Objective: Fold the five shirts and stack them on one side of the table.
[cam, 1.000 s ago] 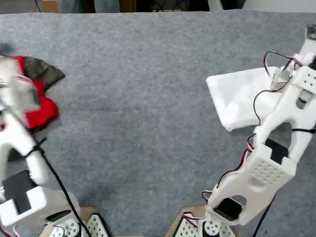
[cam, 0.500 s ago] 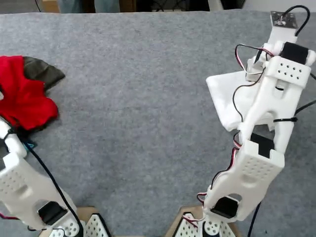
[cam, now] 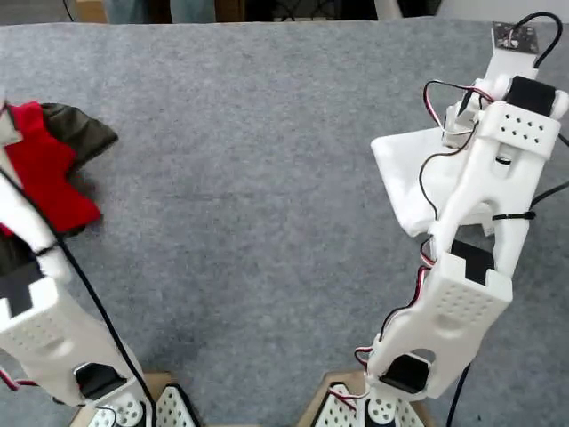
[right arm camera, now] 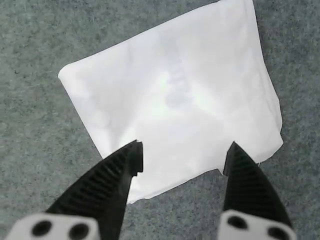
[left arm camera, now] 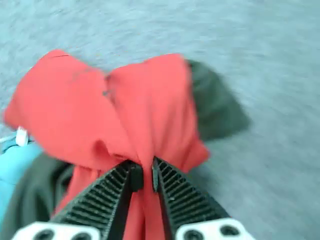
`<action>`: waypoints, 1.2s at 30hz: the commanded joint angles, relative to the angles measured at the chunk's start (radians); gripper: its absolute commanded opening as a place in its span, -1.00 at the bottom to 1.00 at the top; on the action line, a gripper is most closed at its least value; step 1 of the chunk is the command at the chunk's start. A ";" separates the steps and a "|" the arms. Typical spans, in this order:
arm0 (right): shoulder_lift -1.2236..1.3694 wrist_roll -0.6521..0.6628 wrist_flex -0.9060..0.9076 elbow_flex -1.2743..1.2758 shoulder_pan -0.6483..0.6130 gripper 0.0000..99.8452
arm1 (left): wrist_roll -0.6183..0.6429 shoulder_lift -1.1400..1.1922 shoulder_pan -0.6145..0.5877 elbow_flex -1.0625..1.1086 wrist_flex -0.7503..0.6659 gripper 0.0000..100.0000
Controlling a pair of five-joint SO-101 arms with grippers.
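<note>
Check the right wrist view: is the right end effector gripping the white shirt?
No, the right end effector is open, its jaws spread apart over the folded white shirt.

The surface (cam: 267, 160) is covered in grey, felt-like fabric that runs to its far edge and both side edges. Beyond the far edge the room is dark, with a strip of light wood (cam: 89, 10) past the far left corner and a pale white object (cam: 484, 7) past the far right corner.
</note>
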 commanded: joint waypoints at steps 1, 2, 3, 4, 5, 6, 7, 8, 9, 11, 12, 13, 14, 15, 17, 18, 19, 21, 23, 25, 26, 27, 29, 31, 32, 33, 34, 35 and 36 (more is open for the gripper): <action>-0.007 -0.008 0.003 -0.035 -0.008 -0.48 | 0.008 -0.143 0.124 -0.104 0.095 -0.94; -0.008 -0.008 0.003 -0.035 -0.008 -0.48 | 0.011 -0.169 0.163 -0.117 0.115 -0.94; -0.010 -0.008 0.005 -0.035 -0.008 -0.48 | 0.011 -0.195 0.205 -0.130 0.135 -0.94; -0.010 -0.008 0.005 -0.035 -0.008 -0.48 | 0.011 -0.221 0.246 -0.140 0.157 -0.94; -0.010 -0.008 0.011 -0.038 -0.008 -0.48 | 0.011 -0.247 0.297 -0.147 0.183 -0.94; -0.010 -0.008 0.023 -0.042 -0.008 -0.48 | 0.011 -0.272 0.348 -0.150 0.210 -0.94; -0.010 -0.008 0.032 -0.042 -0.009 -0.48 | 0.012 -0.296 0.401 -0.139 0.236 -0.94; -0.010 -0.008 0.041 -0.042 -0.011 -0.48 | 0.012 -0.311 0.455 -0.137 0.275 -0.94; -0.010 -0.008 0.049 -0.042 -0.011 -0.48 | 0.014 -0.328 0.509 -0.133 0.307 -0.94; -0.010 -0.008 0.054 -0.042 -0.009 -0.48 | 0.052 -0.359 0.601 -0.071 0.299 -0.94; -0.010 -0.008 0.054 -0.042 -0.008 -0.48 | 0.081 -0.371 0.645 -0.041 0.298 -0.94; -0.012 -0.008 0.054 -0.042 -0.008 -0.48 | 0.110 -0.384 0.693 -0.007 0.298 -0.94; -0.012 -0.008 0.054 -0.042 -0.008 -0.48 | 0.133 -0.388 0.745 0.021 0.299 -0.94; -0.012 -0.008 0.054 -0.042 -0.008 -0.48 | 0.152 -0.394 0.796 0.056 0.298 -0.94; -0.012 -0.008 0.054 -0.042 -0.008 -0.48 | 0.163 -0.393 0.900 0.139 0.295 -0.94; -0.012 -0.008 0.055 -0.042 -0.008 -0.48 | 0.160 -0.391 0.957 0.174 0.295 -0.93; -0.012 -0.008 0.057 -0.042 -0.009 -0.48 | 0.167 -0.391 1.004 0.208 0.293 -0.93; -0.012 -0.002 0.083 -0.042 -0.014 -0.47 | 0.180 -0.388 1.066 0.280 0.292 -0.91; -0.012 0.000 0.126 -0.042 -0.029 -0.47 | 0.259 -0.377 1.066 0.344 0.264 -0.77; -0.012 0.000 0.169 -0.042 -0.049 -0.47 | 0.407 -0.377 0.997 0.381 0.239 -0.56; -0.013 0.000 0.180 -0.042 -0.058 -0.47 | 0.483 -0.377 0.946 0.383 0.238 -0.45; -0.013 0.000 0.183 -0.042 -0.069 -0.47 | 0.549 -0.377 0.894 0.377 0.238 -0.36; -0.013 0.000 0.183 -0.042 -0.083 -0.47 | 0.623 -0.376 0.768 0.364 0.235 -0.27; -0.024 0.009 0.184 -0.035 -0.100 -0.47 | 0.629 -0.367 0.630 0.352 0.235 -0.30; -0.039 0.034 0.186 -0.028 -0.110 -0.47 | 0.628 -0.367 0.559 0.352 0.235 -0.31; -0.059 0.064 0.186 -0.013 -0.123 -0.47 | 0.624 -0.367 0.487 0.363 0.235 -0.32; -0.085 0.095 0.186 0.008 -0.135 -0.47 | 0.606 -0.367 0.415 0.380 0.235 -0.31; -0.122 0.126 0.186 0.039 -0.152 -0.47 | 0.569 -0.367 0.343 0.398 0.235 -0.32; -0.160 0.153 0.186 0.081 -0.172 -0.47 | 0.522 -0.367 0.277 0.420 0.235 -0.32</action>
